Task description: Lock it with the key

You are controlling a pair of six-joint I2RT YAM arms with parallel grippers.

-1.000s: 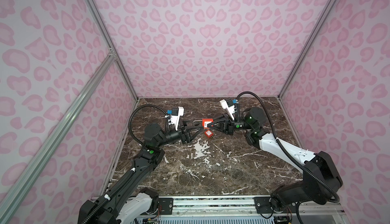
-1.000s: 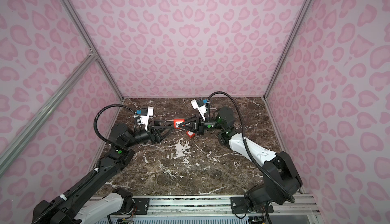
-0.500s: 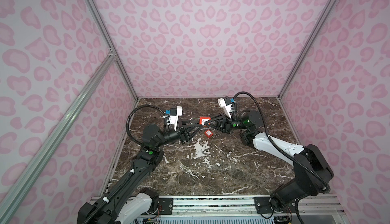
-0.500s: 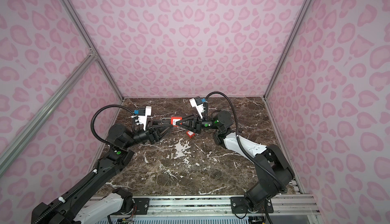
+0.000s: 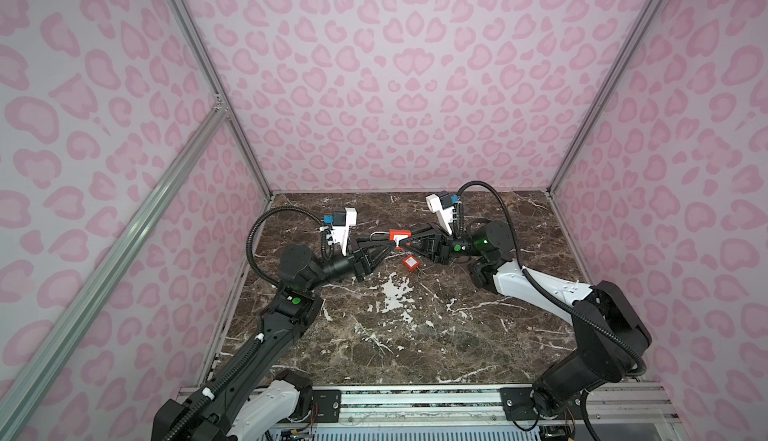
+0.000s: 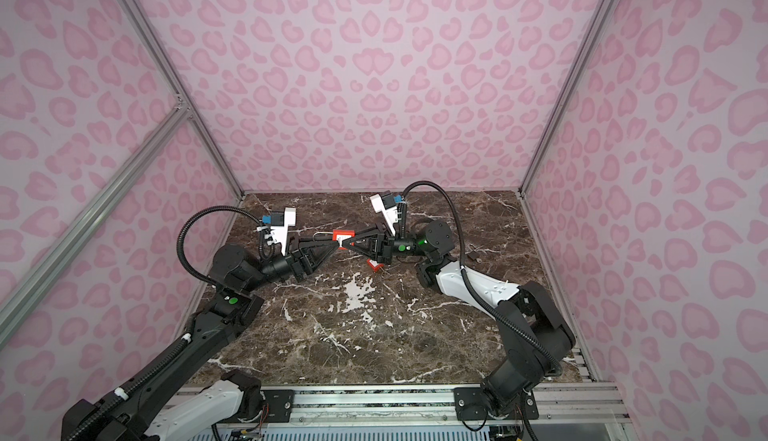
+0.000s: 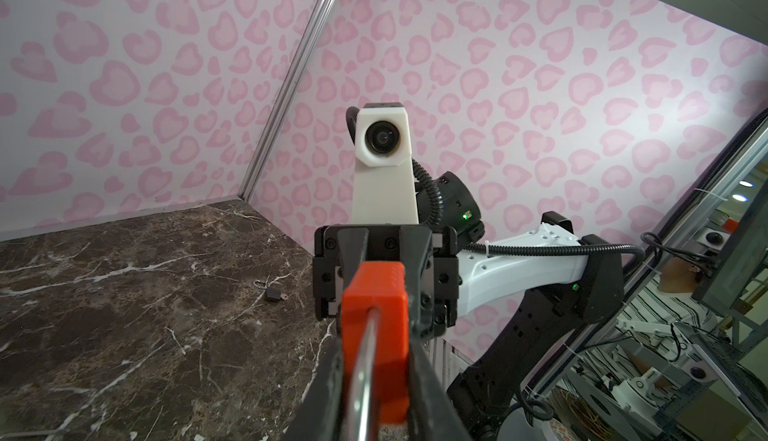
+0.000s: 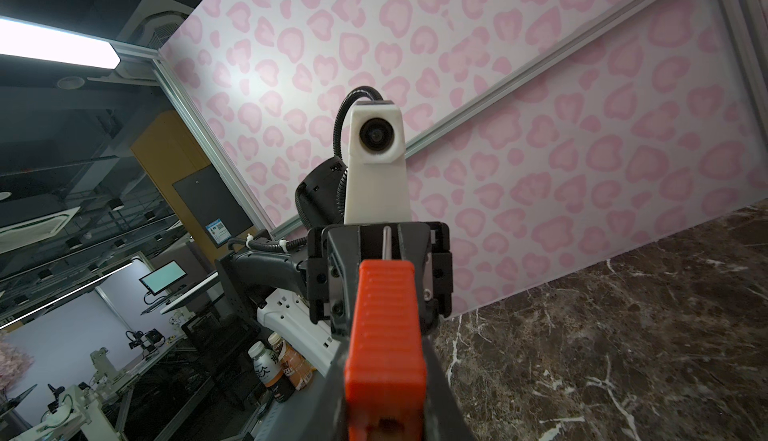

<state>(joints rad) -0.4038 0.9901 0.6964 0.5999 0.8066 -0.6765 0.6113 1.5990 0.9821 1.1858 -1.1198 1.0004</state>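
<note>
Padlock [image 5: 400, 234] sat clamped between both hands: the right hand [image 5: 404, 244] gripped its red body, the left hand [image 5: 390, 247] pressed together on its opposite end, apparently bracing it steady in the air. Beneath, what looked like the red key [image 5: 411, 262] lay on the tabletop [image 5: 415, 335], not yet picked up.

red padlock [image 5: 400, 234]: ribbed red body, white label on top, silver shackle [image 5: 379, 235] pointing toward my left arm, lying roughly level | held off the marble table [image 5: 415, 335], pinched between my left gripper [image 5: 391, 245] and right gripper [image 5: 405, 241] | red-headed key [image 5: 411, 262]: flat on the marble just in front of the padlock, untouched
</note>
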